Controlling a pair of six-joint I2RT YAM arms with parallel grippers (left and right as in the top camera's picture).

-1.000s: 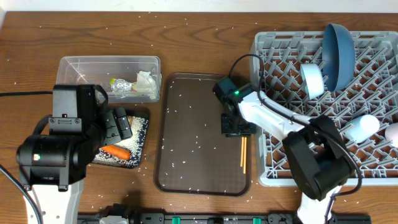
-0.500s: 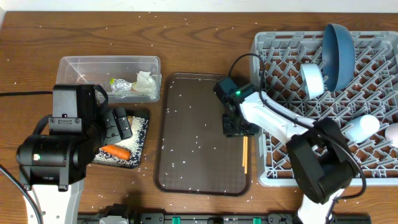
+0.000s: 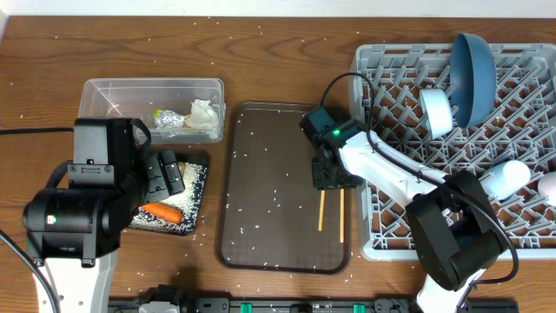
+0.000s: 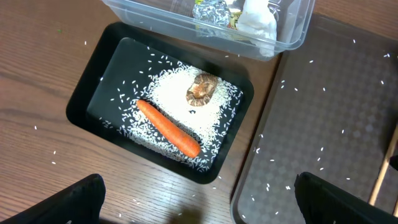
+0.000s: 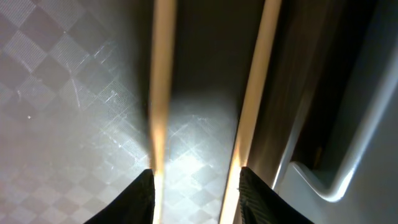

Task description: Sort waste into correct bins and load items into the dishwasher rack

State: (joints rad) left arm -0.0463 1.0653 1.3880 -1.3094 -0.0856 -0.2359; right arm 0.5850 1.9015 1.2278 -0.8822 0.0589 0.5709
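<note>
Lying on the dark brown serving tray [image 3: 269, 156] close to its right rim, the chopsticks [image 3: 321, 211] are parted, one stick just left of the other. Both point toward the table's near edge. From overhead the right gripper [image 3: 330, 178] covers their far ends, so its hold cannot be read there. The right wrist view shows it: the jaws stand partly apart, and each stick runs just inside one of the fingertips [image 5: 140, 196]. A strip of bare tray lies between the sticks. Whether the fingers touch the wood I cannot tell. That close view also shows the tray's chequered texture and the pale wall of the dishwasher rack [image 5: 367, 93] on the right.

Only the overhead view shows the rack's load. The large blue plate [image 3: 473, 78] stands upright near the far edge, with the white bowl beside it. The light blue cup [image 3: 506, 178] sits nearer, and the pinkish-white cup [image 3: 549, 185] is cut off by the frame.

The left wrist view shows what the left arm partly hides from above. In the black tray [image 4: 99, 93] the carrot [image 4: 168, 127] lies slantwise on a bed of rice [image 4: 174, 99], with the brown lump [image 4: 202, 88] near it. Beyond, the clear tub [image 4: 292, 37] holds the napkin [image 4: 256, 18] and the wrapper [image 4: 211, 9]. The left gripper [image 4: 199, 199] hangs above with its jaws wide apart and nothing between them.
</note>
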